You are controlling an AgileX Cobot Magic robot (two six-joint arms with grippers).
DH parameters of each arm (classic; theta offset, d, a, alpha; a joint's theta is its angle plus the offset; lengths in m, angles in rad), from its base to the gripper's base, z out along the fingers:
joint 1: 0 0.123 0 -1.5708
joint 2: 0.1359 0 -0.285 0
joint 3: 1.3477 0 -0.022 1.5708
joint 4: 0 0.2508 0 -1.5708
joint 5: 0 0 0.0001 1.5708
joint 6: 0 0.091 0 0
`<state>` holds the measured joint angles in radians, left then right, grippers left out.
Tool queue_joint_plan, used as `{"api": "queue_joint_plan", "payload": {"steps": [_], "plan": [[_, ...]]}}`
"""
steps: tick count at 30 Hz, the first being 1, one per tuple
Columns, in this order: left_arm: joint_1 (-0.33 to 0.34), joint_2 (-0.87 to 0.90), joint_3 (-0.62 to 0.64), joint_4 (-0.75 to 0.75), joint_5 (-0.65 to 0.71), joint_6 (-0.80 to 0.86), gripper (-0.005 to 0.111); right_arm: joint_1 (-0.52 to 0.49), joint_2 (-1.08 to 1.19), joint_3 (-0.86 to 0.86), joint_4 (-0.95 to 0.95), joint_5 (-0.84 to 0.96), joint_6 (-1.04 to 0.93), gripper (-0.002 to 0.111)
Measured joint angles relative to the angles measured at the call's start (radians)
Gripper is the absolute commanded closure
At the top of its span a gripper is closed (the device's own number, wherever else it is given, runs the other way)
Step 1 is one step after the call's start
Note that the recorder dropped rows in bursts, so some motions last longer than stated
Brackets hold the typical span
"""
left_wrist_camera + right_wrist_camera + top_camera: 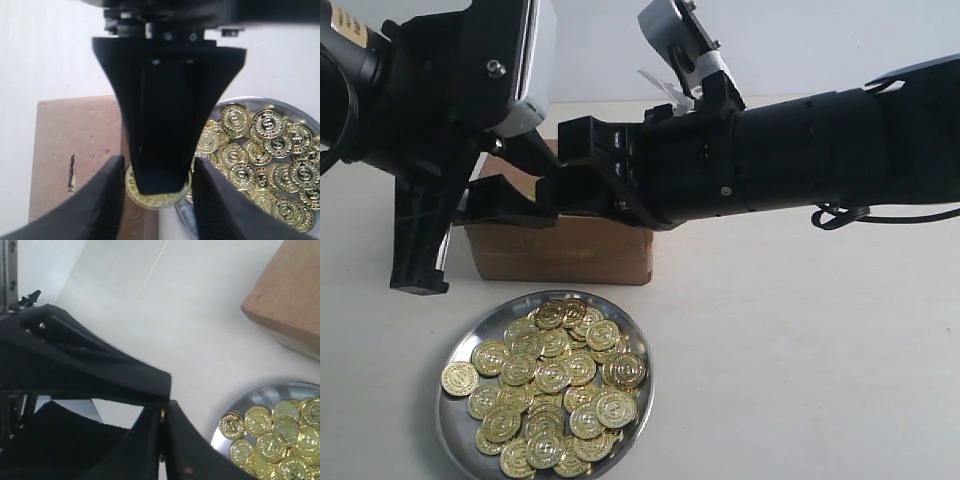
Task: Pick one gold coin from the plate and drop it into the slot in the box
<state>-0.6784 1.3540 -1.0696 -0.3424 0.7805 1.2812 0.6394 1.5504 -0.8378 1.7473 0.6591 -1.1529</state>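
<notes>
Gold coin (156, 201) pinched in right pincer (163, 412); left pincer (158, 161) still gripping it by the rim.

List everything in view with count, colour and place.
Round shiny silver metal plate: one, silver, beside the box.
Loose gold coins: uncountable heap, gold, in the plate.
Held gold coin: one, gold, in the right claw.
Plain brown cardboard box: one, brown, on the table.
Narrow box slot: one, dark, box top.
Flat white table: one, white, underneath.
Left claw: one, black, gripping the rim of the held coin.
Right claw: one, black, shut on it.
</notes>
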Motion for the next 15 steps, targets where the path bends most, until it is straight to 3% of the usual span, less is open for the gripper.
{"api": "queue_joint_plan", "payload": {"steps": [2,6,7,9,10,11,12,13,14,15], "plan": [[0.0,0.0,0.0,0.0,-0.002,0.001,0.058,0.0,0.0,0.0,0.0,-0.004,0.002,0.108],[0.0,0.0,0.0,0.0,-0.011,0.002,0.016,0.0,0.0,0.0,0.0,-0.008,0.006,0.108],[0.0,0.0,0.0,0.0,-0.017,0.002,0.016,0.0,0.0,0.0,0.0,-0.008,0.008,0.108],[0.0,-0.008,0.0,0.034,-0.024,-0.02,0.027,0.0,0.0,0.0,0.0,-0.022,0.008,0.108],[0.0,-0.017,0.0,0.07,-0.02,-0.039,0.04,0.0,0.0,0.0,0.0,-0.036,0.008,0.108],[0.0,-0.038,0.0,0.177,-0.001,-0.108,0.047,0.0,0.0,0.0,0.0,-0.08,-0.006,0.108],[0.0,-0.049,0.0,0.229,0.017,-0.154,0.065,0.0,0.0,-0.002,0.0,-0.109,-0.017,0.108],[0.0,-0.086,0.0,0.342,0.068,-0.237,0.074,0.0,0.002,-0.02,-0.034,-0.179,-0.029,0.108],[0.0,-0.109,0.0,0.378,0.092,-0.264,0.097,0.0,0.007,-0.037,-0.089,-0.204,-0.021,0.108],[0.0,-0.165,0.006,0.437,0.148,-0.317,0.106,0.0,0.028,-0.097,-0.256,-0.256,0.053,0.108]]}}
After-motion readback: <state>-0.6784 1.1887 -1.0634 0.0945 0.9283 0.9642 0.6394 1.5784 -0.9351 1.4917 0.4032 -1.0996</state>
